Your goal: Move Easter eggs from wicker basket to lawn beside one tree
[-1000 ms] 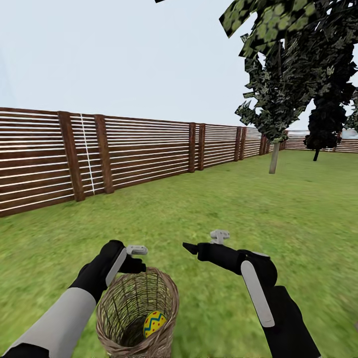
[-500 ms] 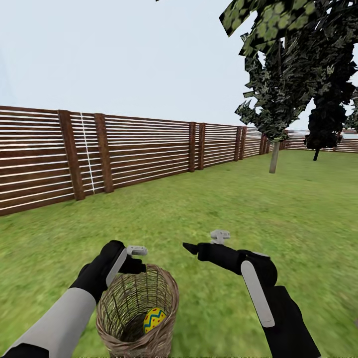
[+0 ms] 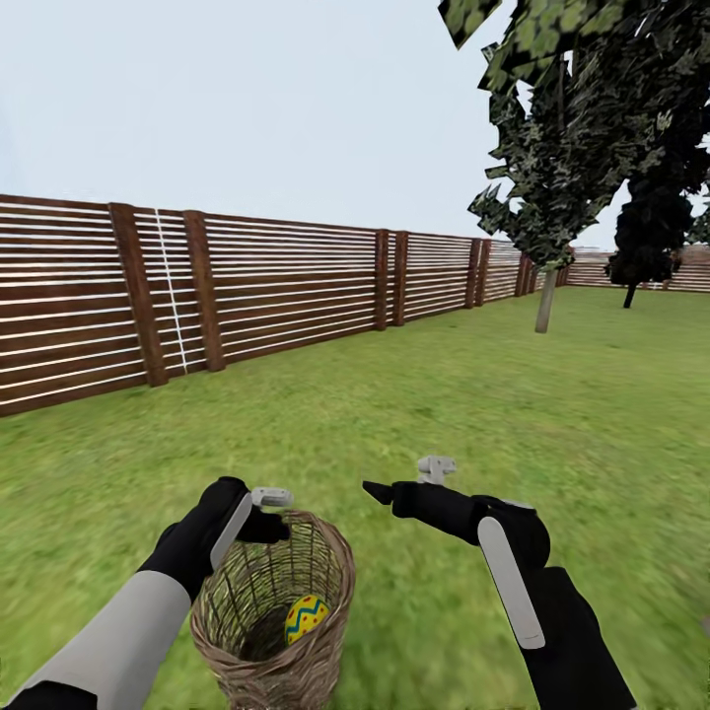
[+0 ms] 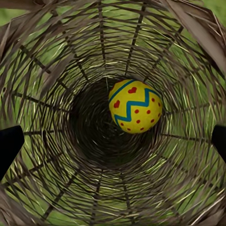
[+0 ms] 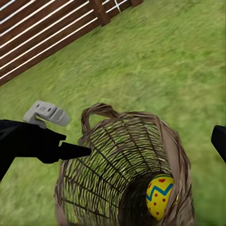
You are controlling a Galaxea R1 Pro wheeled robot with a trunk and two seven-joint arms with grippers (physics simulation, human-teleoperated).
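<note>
One egg: a yellow Easter egg [image 3: 307, 617] lies deep in the wicker basket [image 3: 212, 631], lower left of the head view.
Left tool [image 5: 87, 151]: at the basket's rim; grip open.
Right tool [image 3: 367, 487]: beside the basket, apparently spread, empty.
Risk: the basket could tip over and spill the egg.
Count: one egg, one basket, lawn [image 3: 552, 414], fence [image 3: 286, 286].

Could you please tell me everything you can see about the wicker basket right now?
The basket is a small round one of tan-brown open-weave wicker with a thick braided rim and an arched handle. It stands on the lawn, with the left hand at its rim. One yellow egg with a blue zigzag and red spots lies inside.
</note>
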